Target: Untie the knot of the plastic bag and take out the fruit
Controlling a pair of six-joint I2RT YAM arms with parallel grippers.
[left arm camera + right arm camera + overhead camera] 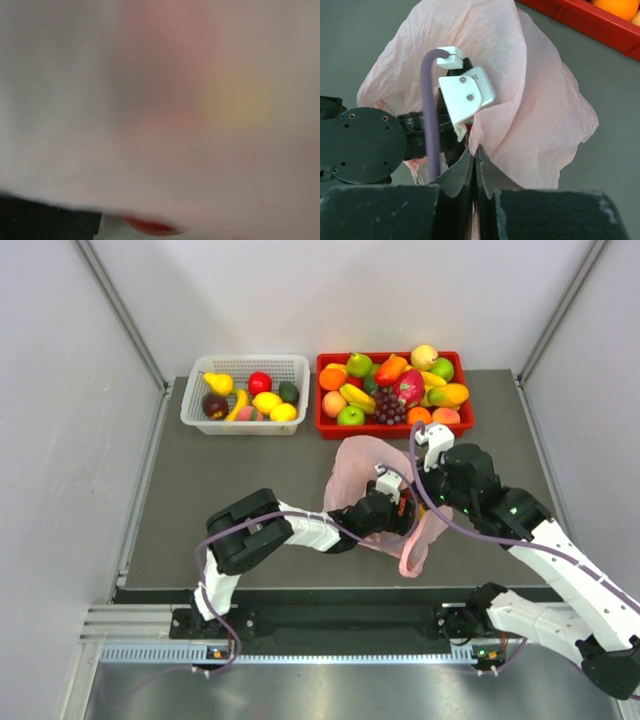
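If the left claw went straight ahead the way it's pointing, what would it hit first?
Likely the plastic bag: the left claw sits in its pink film, which fills the wrist view; depth unclear.

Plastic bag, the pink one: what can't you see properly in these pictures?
1. Fruit inside the plastic bag: in the top and right wrist views, the pink plastic covers it.
2. The knot: no view shows it clearly; it is lost among the crumpled folds.
3. Left tool: its tips are buried in the bag, so open or shut is unclear.
4. Left wrist view: all blur, only yellow and red smudges.
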